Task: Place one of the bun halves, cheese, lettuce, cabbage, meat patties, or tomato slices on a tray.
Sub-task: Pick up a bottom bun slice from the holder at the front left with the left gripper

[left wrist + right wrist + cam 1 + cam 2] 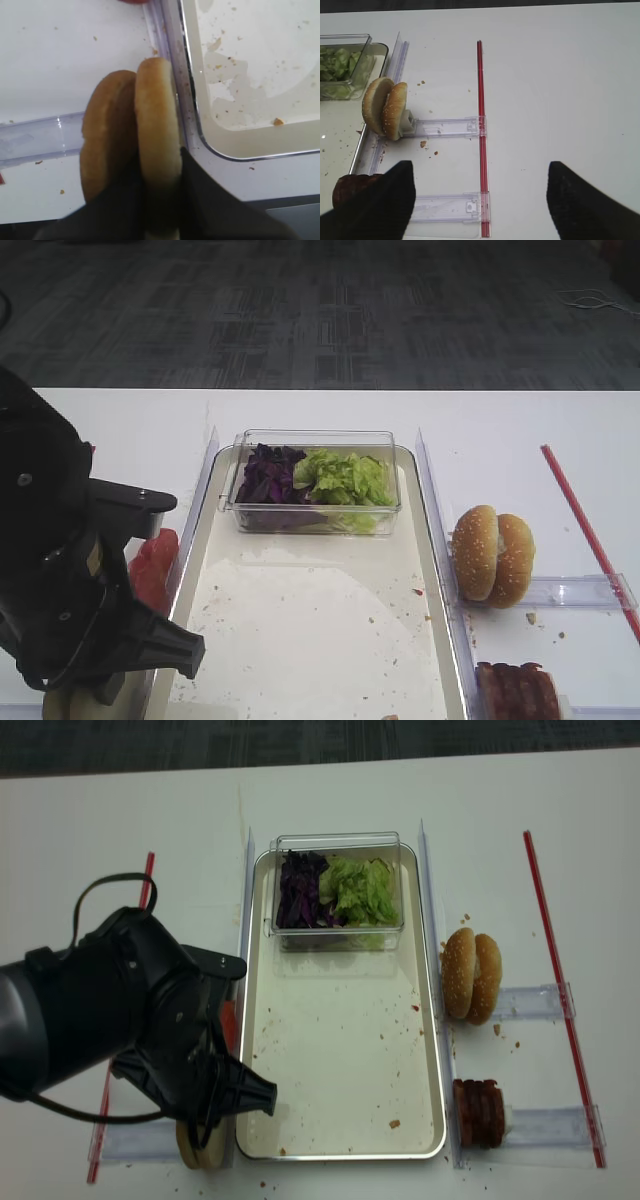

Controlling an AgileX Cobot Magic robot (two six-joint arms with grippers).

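Surface: we find a white table (500, 420) with crumbs scattered on it; dark patterned carpet lies at 12 o'clock beyond its far edge.
Writing: we read no labels or brand marks anywhere.
Tray: the tray (425, 1050) sits mid-table, a clear box (338, 845) of cabbage (297, 892) and lettuce (358, 890) at its 12 o'clock end.
Left arm: we see it bent low at the tray's 8 o'clock corner.
Left gripper: the left gripper (161, 200) is clamped on one of the bun halves (156, 125), standing on edge just outside the tray rim.
Right gripper: the right gripper (480, 200) hangs with fingers spread wide, holding nothing.
Right side: sesame buns (492, 552) at 3 o'clock; meat patties (478, 1112) at 5 o'clock.
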